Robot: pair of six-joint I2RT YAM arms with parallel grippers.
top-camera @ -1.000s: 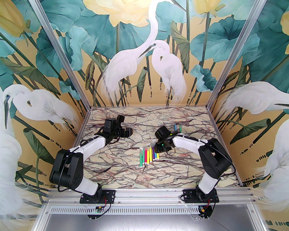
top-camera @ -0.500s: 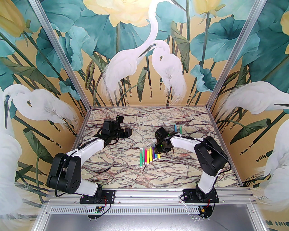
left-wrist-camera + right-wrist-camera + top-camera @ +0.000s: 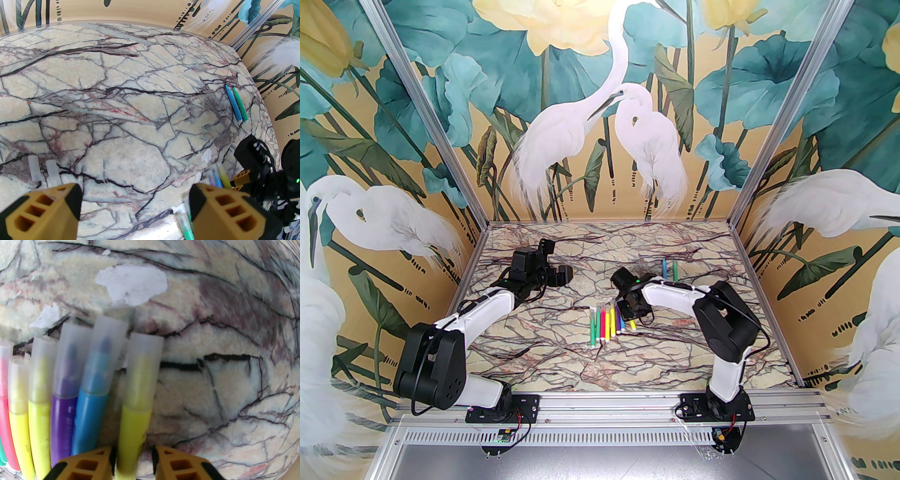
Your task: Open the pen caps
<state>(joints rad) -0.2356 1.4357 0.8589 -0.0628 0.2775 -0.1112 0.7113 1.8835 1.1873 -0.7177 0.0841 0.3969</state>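
The right gripper (image 3: pixel 133 456) straddles the lime-yellow pen (image 3: pixel 134 425) at the right end of the row of pens (image 3: pixel 607 323) mid-table, its jaws set narrow with a sliver of gap on one side (the pen's clear cap (image 3: pixel 144 366) is on). The left gripper (image 3: pixel 136 199) hangs wide open and empty over the marble table (image 3: pixel 117 93), near two loose caps (image 3: pixel 52 170).

The lime pen (image 3: pixel 134 418) lies blurred, its lower end cropped, inside the right tool (image 3: pixel 133 454).
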